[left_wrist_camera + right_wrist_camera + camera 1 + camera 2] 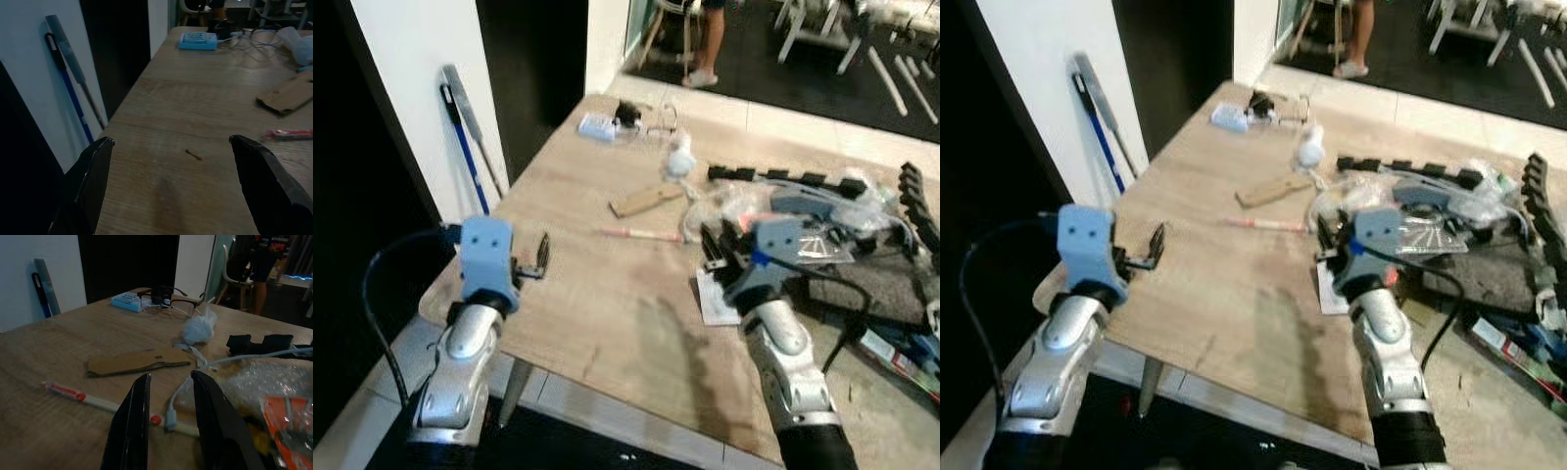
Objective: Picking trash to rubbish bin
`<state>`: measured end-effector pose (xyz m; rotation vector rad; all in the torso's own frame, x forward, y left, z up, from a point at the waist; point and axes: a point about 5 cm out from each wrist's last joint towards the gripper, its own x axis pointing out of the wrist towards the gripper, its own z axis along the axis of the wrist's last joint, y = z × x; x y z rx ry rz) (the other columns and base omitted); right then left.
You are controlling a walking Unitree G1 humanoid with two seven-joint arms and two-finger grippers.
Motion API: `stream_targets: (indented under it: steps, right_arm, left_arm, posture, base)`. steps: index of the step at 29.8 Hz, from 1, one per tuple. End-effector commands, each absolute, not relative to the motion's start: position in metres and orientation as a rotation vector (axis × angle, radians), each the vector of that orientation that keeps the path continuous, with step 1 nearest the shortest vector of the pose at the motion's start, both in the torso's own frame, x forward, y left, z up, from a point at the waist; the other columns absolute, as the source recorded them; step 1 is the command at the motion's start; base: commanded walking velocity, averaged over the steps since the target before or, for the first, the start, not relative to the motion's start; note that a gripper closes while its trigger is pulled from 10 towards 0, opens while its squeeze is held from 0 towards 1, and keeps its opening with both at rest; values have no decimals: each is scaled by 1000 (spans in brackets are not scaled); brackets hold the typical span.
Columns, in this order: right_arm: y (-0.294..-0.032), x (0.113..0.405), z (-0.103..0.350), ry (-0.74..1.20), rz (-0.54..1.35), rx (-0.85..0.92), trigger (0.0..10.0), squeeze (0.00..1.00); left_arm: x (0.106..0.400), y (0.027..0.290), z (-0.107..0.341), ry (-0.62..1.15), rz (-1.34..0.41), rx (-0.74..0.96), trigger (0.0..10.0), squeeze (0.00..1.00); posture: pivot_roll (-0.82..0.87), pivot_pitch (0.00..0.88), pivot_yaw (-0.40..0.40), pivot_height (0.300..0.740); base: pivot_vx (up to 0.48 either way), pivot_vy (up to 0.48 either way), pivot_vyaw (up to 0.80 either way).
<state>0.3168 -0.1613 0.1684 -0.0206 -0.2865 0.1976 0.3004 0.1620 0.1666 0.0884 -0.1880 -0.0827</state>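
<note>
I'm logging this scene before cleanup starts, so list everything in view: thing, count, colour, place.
table: one, light wood, in front of the robot
cardboard piece: one, brown, table middle
wrapped stick: one, pink and white, just nearer than the cardboard
crumpled white wad: one, beyond the cardboard
blue-white box: one, far corner, beside cables
clear plastic wrapping: a heap, right side, among black foam strips
white paper: one, under the right arm
poles: two, blue and grey, leaning on the white wall, left
person's legs: background, beside a chair
left tool: black fingers, open, over the table's left edge
right tool: black fingers, narrowly parted, near the stick
</note>
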Motion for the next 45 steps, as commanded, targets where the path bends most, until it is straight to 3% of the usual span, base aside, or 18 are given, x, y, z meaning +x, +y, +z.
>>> stream_targets:
  steps: [1,22,45]
  right_arm:
    - [-168,315,165,-272,178,-30,10000,0]
    - [-167,315,166,-274,186,-29,10000,0]
    - [-162,325,171,-273,244,-55,10000,0]
  left_arm:
    - [299,159,163,-173,-93,92,10000,0]
    - [300,158,163,-173,-94,90,10000,0]
    - [302,158,160,-156,-105,113,10000,0]
  posture:
    - [-14,148,-55,740]
    - [-18,147,-55,740]
    - [-17,125,-62,740]
  base:
    - [281,0,0]
    - [284,0,0]
    - [0,0,0]
